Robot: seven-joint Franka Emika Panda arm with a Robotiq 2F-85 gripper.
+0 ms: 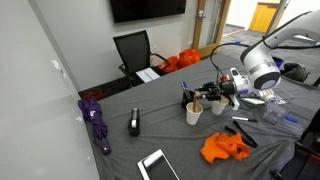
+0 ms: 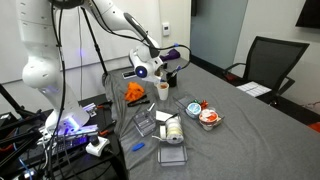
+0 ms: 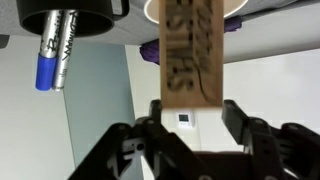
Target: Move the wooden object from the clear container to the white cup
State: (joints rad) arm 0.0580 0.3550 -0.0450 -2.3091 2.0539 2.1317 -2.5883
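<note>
**Claw (image 3: pixel 192 115) at 1 end of the wooden block (image 3: pixel 190 55), white cup (image 1: pixel 194 116) at the other**

Claw fingers stand 1 on each side of the block's near end in the wrist view, close to both faces. Whether they press on it or have a sliver of slack, I cannot tell.

Relation that matters: the block sits dead centre between the 2 fingers. It runs straight away from them up the picture to a white rim at the top edge, lettered face toward the camera. I take that rim for the white cup. In an exterior view the claw's tip is close above that cup, with a tan bit showing at its mouth.

Pointing: the wrist picture reads upside down to me, since the markers (image 3: pixel 50 60) stick out of the black cup (image 3: pixel 75 15) toward the bottom. So I judge that the block stands near upright, long axis vertical, lower end in the white cup, upper end at the claw. How deep it sits is hidden.

A second white cup (image 1: pixel 219 107) stands just beside the white cup on the grey table (image 1: pixel 160 125), on the arm's side. I see nothing wooden in it at this size.

Only 1 arm, so no choice of reach. Next call, as I judge it: spread the fingers and back off along the block's axis, not across it. Go across, and the block may tip and take the light cup along.
</note>
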